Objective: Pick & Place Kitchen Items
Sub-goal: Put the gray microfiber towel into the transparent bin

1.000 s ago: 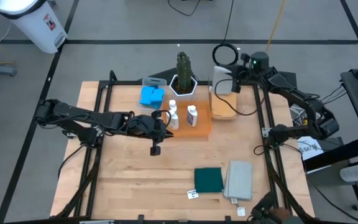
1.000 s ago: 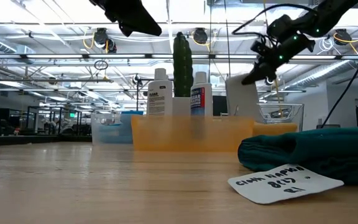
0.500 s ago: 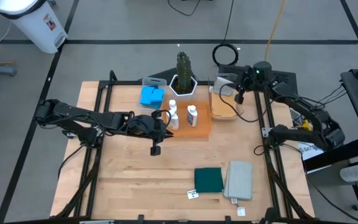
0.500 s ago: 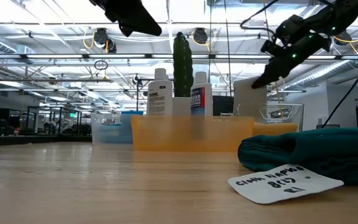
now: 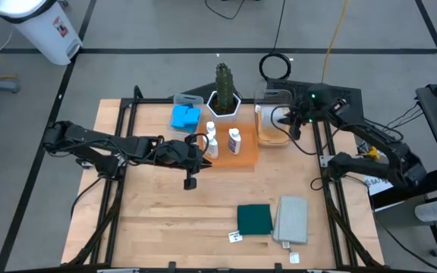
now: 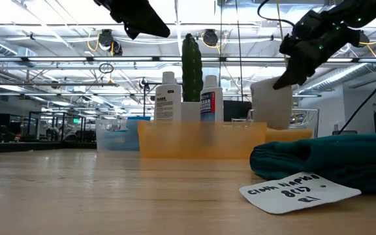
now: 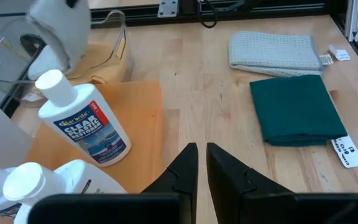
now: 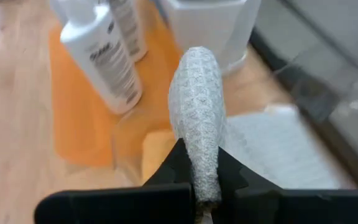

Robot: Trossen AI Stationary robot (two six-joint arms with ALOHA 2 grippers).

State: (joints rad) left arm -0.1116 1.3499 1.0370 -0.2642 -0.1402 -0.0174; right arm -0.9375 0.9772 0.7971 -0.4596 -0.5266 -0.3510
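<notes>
Operator, note the relation that governs your next move: the right end effector (image 8: 205, 180) is clamped on a pale grey cloth (image 8: 197, 118), and that cloth hangs directly over the clear bin (image 5: 273, 129) at the far right of the surface (image 5: 165, 220). In the low view the cloth (image 6: 271, 103) droops from the fingers with its lower edge below the bin's rim; whether it touches the rim cannot be told. Its long axis runs downward from the pinch point. An orange cloth (image 8: 160, 146) already lies in that bin, directly below the held one. Judged from this, release calls for lowering or simply opening, not for sideways travel.

The right arm reaches in from the far right, its wrist pitched downward over the bin.

The left end effector (image 7: 201, 163) stands with fingers close together, almost shut, and holds nothing. It hovers above the near edge of the orange tray (image 5: 245, 155), just beside the white bottles (image 5: 212, 141). From it, the dark green cloth (image 7: 298, 109) and a second grey cloth (image 7: 273, 50) lie on the near right part of the surface, side by side. The left arm is the nearer to the bottles. The blue sponges (image 5: 185, 117) sit in a bin at the far left of the tray.
</notes>
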